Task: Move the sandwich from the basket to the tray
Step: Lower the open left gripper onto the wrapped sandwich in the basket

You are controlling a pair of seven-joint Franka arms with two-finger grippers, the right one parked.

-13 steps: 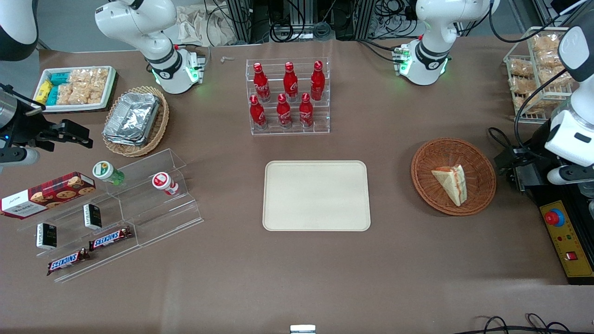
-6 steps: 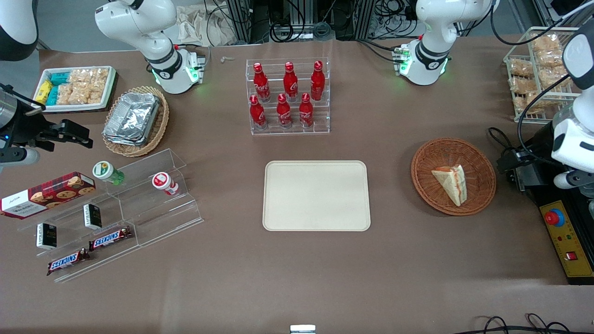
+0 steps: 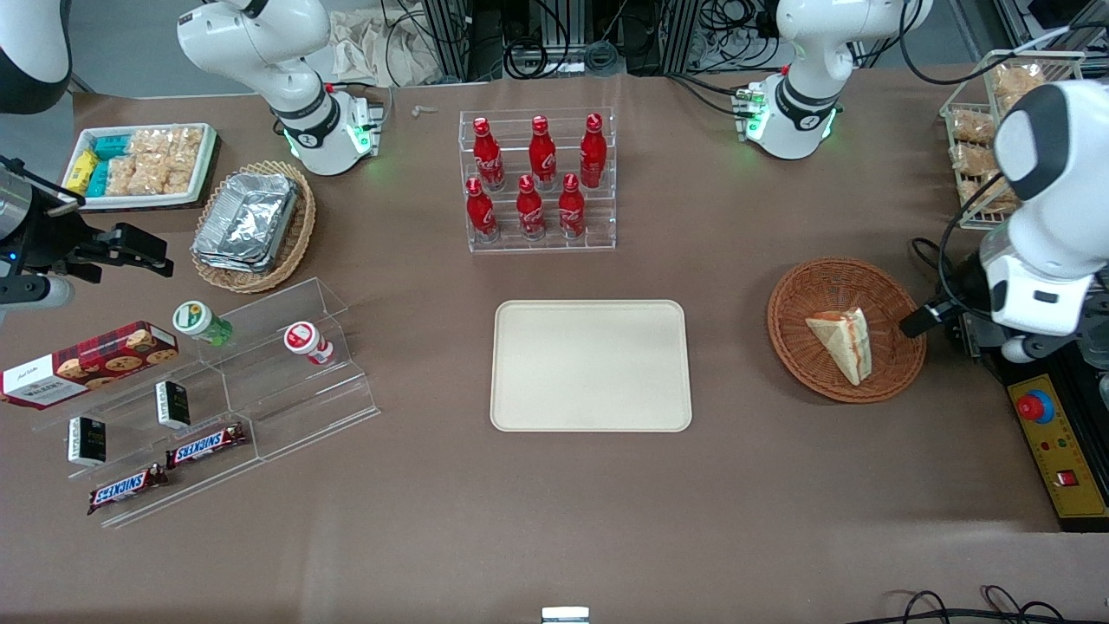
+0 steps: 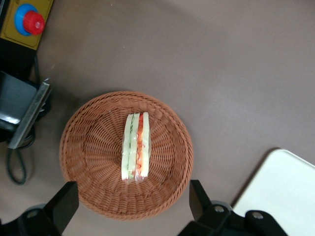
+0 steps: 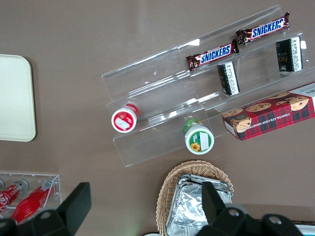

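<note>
Looking down from the wrist through the gripper (image 4: 132, 191), spread wide and gripping nothing, with one dark finger (image 4: 63, 204) showing past each side of the basket (image 4: 88, 147). Hanging above the basket without touching it, toward the working arm's end of the table (image 3: 554, 520).

Seeing the sandwich (image 4: 135, 147) lying in the middle of the basket, resting on the woven bottom, with its striped edge of pale bread, green and red turned up toward the wrist camera. Finding the same sandwich (image 3: 840, 342) from the front as a pale wedge inside the basket (image 3: 797, 295), its red stripe facing the working arm.

Noticing, from the front, a dark tip at the basket's rim under the arm's white wrist; possibly a finger of the gripper, though hard to tell, since the wrist is covering most of it.

Passing along to the tray (image 3: 591, 364), lying flat on the table and bare, well apart from the basket toward the parked arm's end. Catching only a rounded corner of the tray (image 4: 280, 191) from the wrist.

Noting a rack of red bottles (image 3: 537, 182) standing farther from the front camera than the tray, and a yellow control box with a red button (image 3: 1035, 407) sitting beside the basket at the table's edge.
</note>
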